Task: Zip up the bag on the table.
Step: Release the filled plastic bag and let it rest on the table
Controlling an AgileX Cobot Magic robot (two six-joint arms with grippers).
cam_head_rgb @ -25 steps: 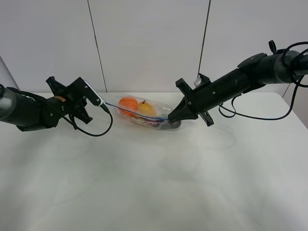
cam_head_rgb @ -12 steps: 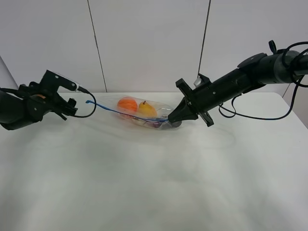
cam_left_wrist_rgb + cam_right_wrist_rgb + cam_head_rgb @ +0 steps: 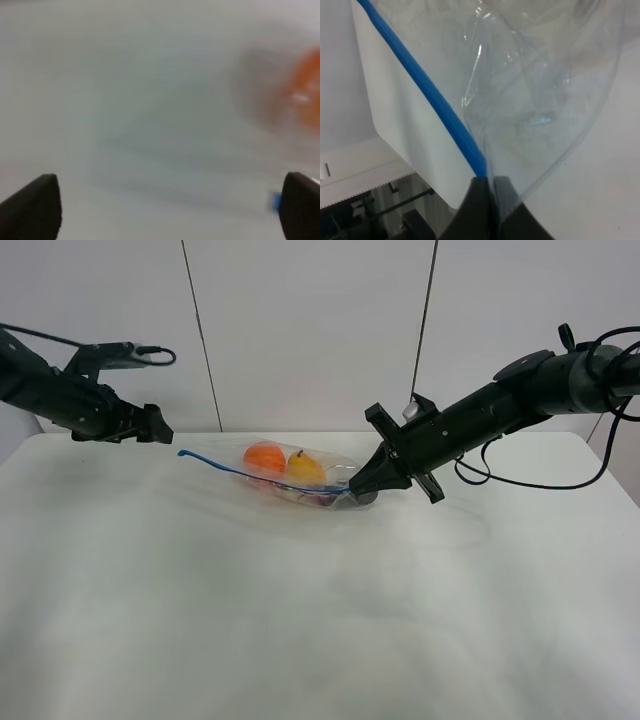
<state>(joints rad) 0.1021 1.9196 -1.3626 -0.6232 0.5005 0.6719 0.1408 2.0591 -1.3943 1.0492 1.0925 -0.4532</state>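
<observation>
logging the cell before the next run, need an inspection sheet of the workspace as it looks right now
surface: white table, matte, no marks seen
job's things: bag lies at the back middle with an orange fruit and a yellow fruit inside; its blue strip runs out to the left; whether it is sealed cannot be told
clutter: nothing seen
grippers: right gripper shut on the bag at the strip's end; left gripper open, raised near the table's back-left corner, apart from the bag
cables: black cable sags below the right arm; thin cable loops on the left arm
surroundings: white wall panels with dark seams
</observation>
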